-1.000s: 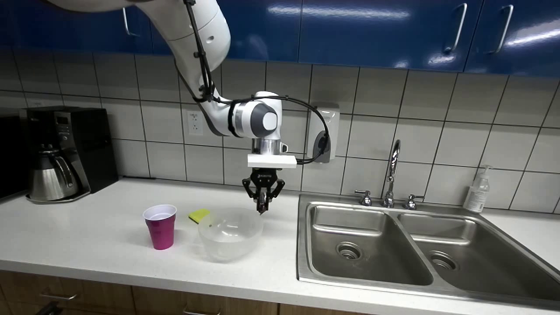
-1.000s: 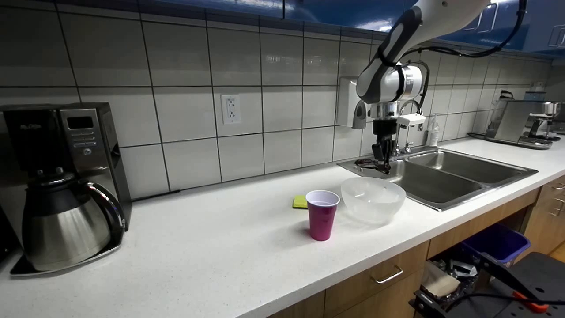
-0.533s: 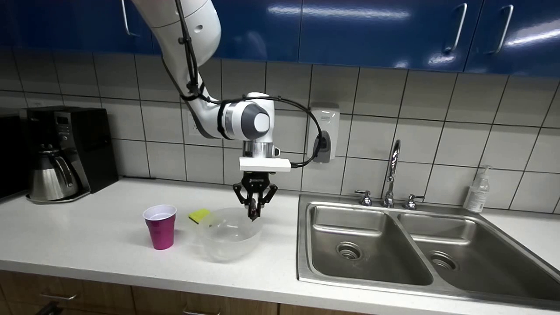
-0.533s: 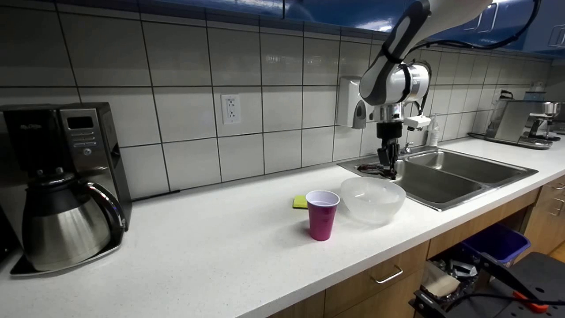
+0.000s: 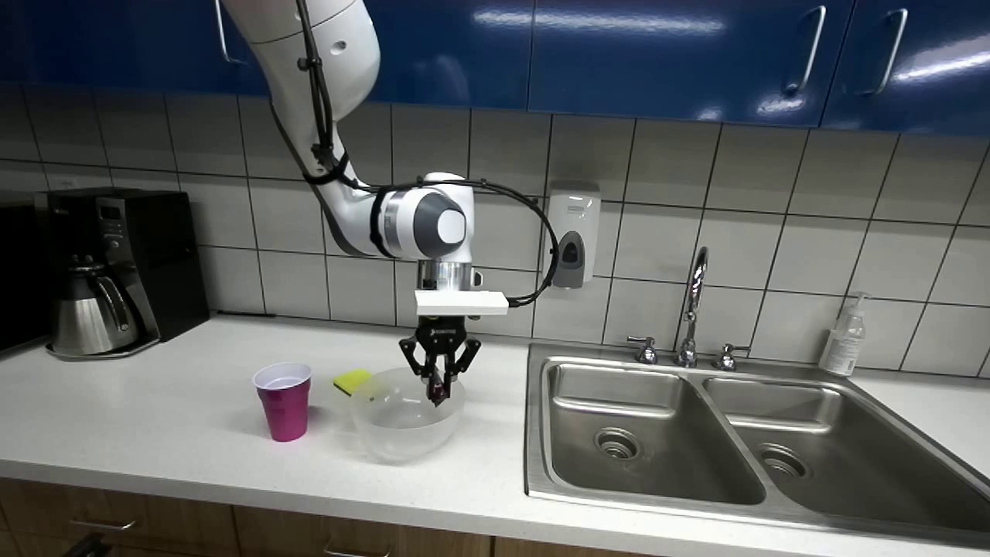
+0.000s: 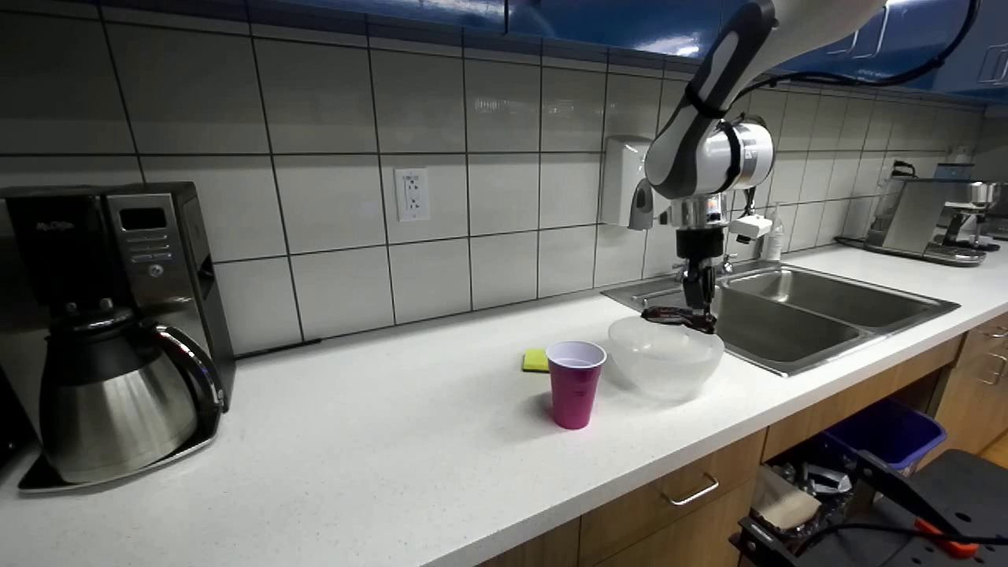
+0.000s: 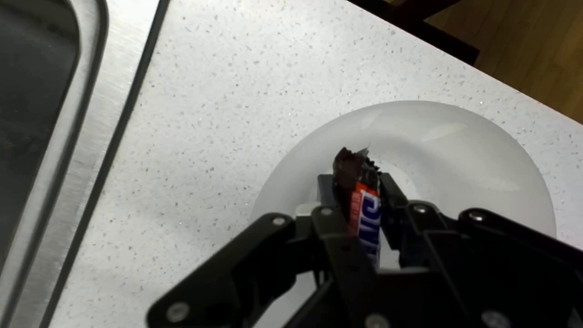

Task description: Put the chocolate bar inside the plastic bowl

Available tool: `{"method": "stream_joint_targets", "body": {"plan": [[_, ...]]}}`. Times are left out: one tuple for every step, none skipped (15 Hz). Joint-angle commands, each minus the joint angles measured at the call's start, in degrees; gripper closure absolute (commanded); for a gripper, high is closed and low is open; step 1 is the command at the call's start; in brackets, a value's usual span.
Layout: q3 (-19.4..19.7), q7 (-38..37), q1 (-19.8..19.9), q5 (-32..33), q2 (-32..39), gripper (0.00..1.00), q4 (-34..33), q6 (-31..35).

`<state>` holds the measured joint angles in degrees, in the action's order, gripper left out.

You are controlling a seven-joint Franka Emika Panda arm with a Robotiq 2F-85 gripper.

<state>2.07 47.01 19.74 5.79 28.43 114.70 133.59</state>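
End effector (image 5: 438,384) clamped narrow on chocolate bar (image 6: 669,316); bar over plastic bowl (image 7: 483,150), exact height unclear. Wrist view alone shows orange-white-blue wrapper print (image 7: 368,214); both exterior views alone add magenta cup (image 6: 573,390), yellow-green block (image 6: 535,361) on tabletop (image 6: 378,425).

Glossy blue cabinets (image 5: 657,77) catch streaks of light (image 5: 603,22) above a tiled wall (image 5: 816,259), a white counter (image 5: 170,402) and wooden drawers (image 6: 646,508).

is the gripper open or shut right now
The gripper is shut on the bar: the wrist view shows it pinched between the fingers.
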Motion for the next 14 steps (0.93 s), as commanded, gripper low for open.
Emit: {"method": "stream_joint_targets", "body": {"plan": [[0.87,2.55,-1.1,1.53,-1.6,0.94,2.66,2.17],[0.83,2.85,-1.26,1.66,-1.19,0.94,2.6,2.54],[0.76,3.16,-1.34,1.76,-0.99,0.94,2.62,2.71],[0.7,3.36,-1.49,1.83,-0.67,0.94,2.59,3.29],[0.66,3.59,-1.61,1.9,-0.37,0.94,2.48,3.47],[0.63,3.66,-1.76,1.93,0.0,0.94,2.32,3.88],[0.66,3.67,-1.96,2.01,0.33,0.94,2.18,3.99],[0.71,3.65,-2.21,2.21,0.82,0.94,1.86,4.06],[0.74,3.71,-2.39,2.33,1.27,0.94,1.55,4.0],[1.01,3.09,-2.79,2.81,1.73,0.49,1.37,4.36],[1.08,2.99,-2.96,3.1,2.05,0.48,1.25,4.51],[1.1,2.92,-3.05,3.34,2.28,0.43,1.2,4.67],[1.1,2.95,-3.07,3.54,2.36,0.35,1.19,4.72],[1.11,2.94,-3.08,3.73,2.35,0.27,1.26,4.89]]}}
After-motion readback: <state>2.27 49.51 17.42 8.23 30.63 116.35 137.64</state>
